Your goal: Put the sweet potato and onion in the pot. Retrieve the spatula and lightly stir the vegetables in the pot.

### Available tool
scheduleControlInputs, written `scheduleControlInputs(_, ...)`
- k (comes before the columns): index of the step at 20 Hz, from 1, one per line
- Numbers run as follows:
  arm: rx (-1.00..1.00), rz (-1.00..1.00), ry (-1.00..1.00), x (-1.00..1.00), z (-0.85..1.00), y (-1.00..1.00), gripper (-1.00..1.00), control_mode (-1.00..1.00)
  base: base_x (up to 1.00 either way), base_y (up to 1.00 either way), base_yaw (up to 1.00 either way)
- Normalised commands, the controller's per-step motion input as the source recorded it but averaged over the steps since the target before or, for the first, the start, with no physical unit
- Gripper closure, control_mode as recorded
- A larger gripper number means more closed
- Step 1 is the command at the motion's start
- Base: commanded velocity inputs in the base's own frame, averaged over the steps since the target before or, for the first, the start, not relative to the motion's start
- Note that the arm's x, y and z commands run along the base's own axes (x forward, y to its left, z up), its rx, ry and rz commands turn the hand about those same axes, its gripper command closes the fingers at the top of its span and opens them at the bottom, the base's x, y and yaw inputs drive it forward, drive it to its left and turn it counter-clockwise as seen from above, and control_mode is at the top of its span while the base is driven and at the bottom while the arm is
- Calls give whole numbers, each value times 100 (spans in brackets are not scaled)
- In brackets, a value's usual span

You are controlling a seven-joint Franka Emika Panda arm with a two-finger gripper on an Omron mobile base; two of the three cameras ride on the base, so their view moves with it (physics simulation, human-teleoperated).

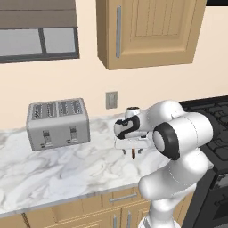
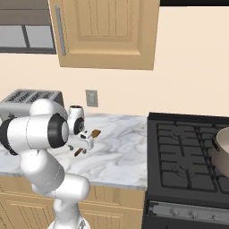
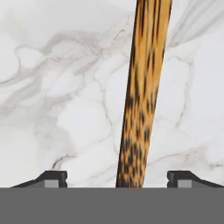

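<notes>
The wooden spatula [image 3: 140, 100] lies flat on the marble counter [image 1: 67, 169], its handle running straight up the hand view between my two fingertips [image 3: 52, 178]. My gripper [image 3: 118, 179] hangs just above it, open, with a gap on each side of the handle. From the right base view the spatula [image 2: 95, 133] pokes out beyond the gripper [image 2: 85, 144], blade toward the wall. A short brown end of the spatula [image 1: 133, 152] shows under the gripper [image 1: 132, 149]. The pot [image 2: 222, 147] sits on the stove at the far right edge. The sweet potato and the onion are out of view.
A silver toaster [image 1: 58, 122] stands on the counter to the left of the arm. The black stove [image 2: 188, 152] adjoins the counter on the right. A wooden wall cabinet [image 1: 151, 31] hangs overhead, and a wall outlet [image 2: 91, 98] sits behind the gripper.
</notes>
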Motion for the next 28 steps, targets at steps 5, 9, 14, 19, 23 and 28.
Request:
scheduleControlInputs(5,0,0,0,-1,-6,0,-100,-100,0,0,0)
scheduleControlInputs(9,0,0,0,0,0,0,-100,-100,0,0,0)
scheduleControlInputs(14,0,0,1,0,-7,0,100,-100,0,0,0)
scheduleControlInputs(19,0,0,1,0,-8,0,100,-100,0,0,0)
scheduleControlInputs(23,0,0,2,0,-4,0,100,-100,0,0,0)
scheduleControlInputs(28,0,0,3,0,-3,0,100,-100,0,0,0)
